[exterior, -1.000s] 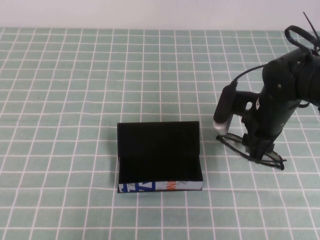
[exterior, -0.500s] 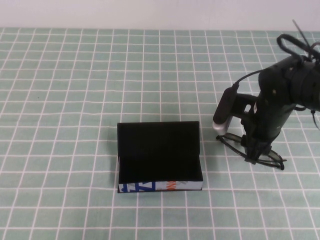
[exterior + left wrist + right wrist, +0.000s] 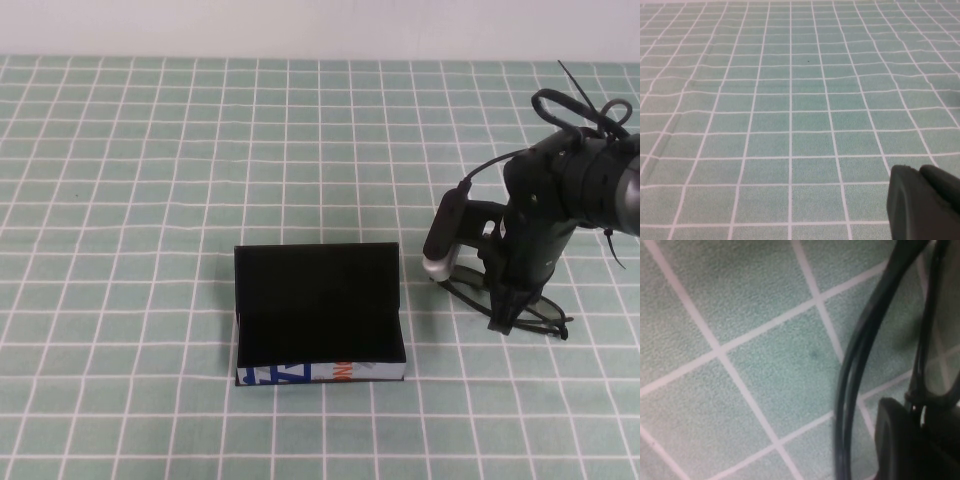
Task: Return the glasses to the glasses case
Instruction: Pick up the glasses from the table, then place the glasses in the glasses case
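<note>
Black glasses case (image 3: 320, 318), lid up, nothing inside that we see; right gripper (image 3: 503, 318) clamps the glasses (image 3: 530, 318) beside it; left gripper (image 3: 925, 202) shut, holding nothing.

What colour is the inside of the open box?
Black, seen best in the high view: the glasses case has black lining.

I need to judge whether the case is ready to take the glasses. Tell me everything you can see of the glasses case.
The glasses case is a rectangular black box standing open on the green checked cloth, lid raised upright at the back. Its lining looks black and nothing shows inside. The front side is white with blue and orange marks. Nothing touches it: the glasses lie apart on the cloth to its right, under the right gripper. The left gripper shows only in its wrist view, over bare cloth.
</note>
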Available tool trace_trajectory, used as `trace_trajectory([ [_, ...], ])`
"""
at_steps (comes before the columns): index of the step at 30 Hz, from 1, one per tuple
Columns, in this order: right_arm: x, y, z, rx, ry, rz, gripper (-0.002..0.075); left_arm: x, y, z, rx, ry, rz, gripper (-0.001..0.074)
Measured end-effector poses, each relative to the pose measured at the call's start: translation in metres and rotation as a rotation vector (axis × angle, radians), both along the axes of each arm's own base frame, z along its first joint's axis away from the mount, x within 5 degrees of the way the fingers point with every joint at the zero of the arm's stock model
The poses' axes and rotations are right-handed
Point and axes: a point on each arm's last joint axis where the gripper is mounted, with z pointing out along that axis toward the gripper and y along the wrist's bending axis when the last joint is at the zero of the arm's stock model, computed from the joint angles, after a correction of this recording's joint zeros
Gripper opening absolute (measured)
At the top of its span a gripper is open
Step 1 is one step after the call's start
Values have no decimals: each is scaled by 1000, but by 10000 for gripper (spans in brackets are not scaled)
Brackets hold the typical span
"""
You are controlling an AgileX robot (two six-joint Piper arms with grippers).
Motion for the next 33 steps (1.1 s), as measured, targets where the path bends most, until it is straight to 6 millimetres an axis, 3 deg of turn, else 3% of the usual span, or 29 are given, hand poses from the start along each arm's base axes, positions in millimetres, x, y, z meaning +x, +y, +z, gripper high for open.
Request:
trace_trajectory([
  [14,0,-2,6,-9,-24,-29,71,0,0,0,-2,0,0,-2],
  [25,-11,-5,53,51,-137,-35,71,0,0,0,-2,-3,-1,-2],
  [28,-19,3,68,72,-173,-6,71,0,0,0,-2,-3,-1,-2],
  [33,-37,37,85,113,-253,92,71,0,0,0,-2,-3,-1,-2],
])
